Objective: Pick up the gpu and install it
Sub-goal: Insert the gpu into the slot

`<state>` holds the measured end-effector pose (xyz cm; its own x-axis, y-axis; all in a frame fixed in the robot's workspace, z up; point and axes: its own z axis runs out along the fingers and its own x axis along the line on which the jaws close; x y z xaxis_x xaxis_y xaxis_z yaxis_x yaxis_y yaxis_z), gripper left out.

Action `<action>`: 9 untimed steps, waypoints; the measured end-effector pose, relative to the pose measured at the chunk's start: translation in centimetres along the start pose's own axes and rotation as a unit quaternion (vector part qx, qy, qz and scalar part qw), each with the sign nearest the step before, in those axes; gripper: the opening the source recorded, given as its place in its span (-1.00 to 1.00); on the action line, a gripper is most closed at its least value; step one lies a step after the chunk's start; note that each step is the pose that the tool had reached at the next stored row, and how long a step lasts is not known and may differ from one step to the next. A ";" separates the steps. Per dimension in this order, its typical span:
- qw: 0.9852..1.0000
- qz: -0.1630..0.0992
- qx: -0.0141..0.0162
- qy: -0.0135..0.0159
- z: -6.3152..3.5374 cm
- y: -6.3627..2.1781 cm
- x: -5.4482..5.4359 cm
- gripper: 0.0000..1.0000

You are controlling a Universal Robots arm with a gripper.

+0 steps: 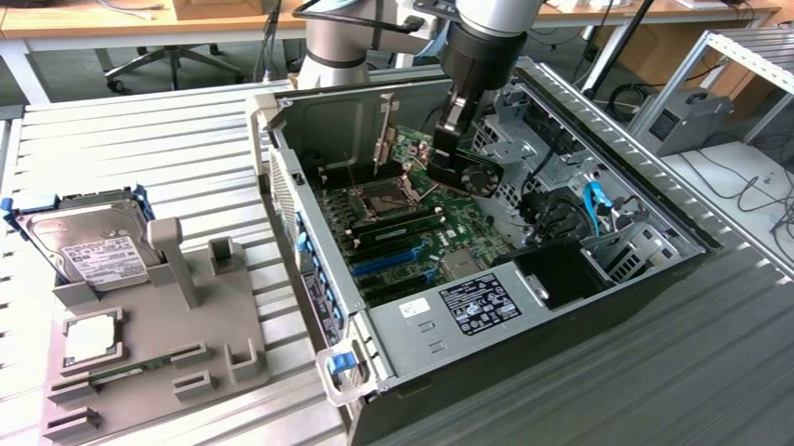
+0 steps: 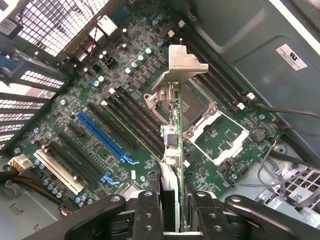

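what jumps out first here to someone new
The arm's claw holding the gpu edge-on over the motherboard, inside the open case. At the exterior view's left, a hard drive sits in a grey rack.

gpu: edge-on, both faces hidden in the wrist view (rear end buried between the pads of the tool). arm: cut off at 12 o'clock, exterior view. hard drive: label print too small to read.
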<state>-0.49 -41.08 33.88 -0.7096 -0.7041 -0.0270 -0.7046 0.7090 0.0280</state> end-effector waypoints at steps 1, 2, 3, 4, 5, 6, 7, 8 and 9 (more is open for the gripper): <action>1.000 -0.002 0.000 0.000 0.00 0.00 0.0 -0.43; 1.000 -0.004 0.000 0.000 0.00 0.00 0.0 -0.43; 1.000 -0.006 0.000 0.000 0.00 0.00 0.0 -0.43; 1.000 -0.008 0.000 0.000 0.00 0.00 0.0 -0.43; 1.000 -0.010 0.000 0.000 0.00 0.00 0.0 -0.43; 1.000 -0.012 0.000 0.000 0.00 0.00 0.0 -0.43; 1.000 -0.014 0.000 0.000 0.00 0.00 0.0 -0.43; 1.000 -0.017 0.000 0.000 0.00 0.00 0.0 -0.43; 1.000 -0.019 -0.001 0.001 0.00 0.00 0.0 -0.43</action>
<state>-0.49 -41.08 33.88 -0.6824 -0.7305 -0.0270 -0.7310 0.6818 0.0280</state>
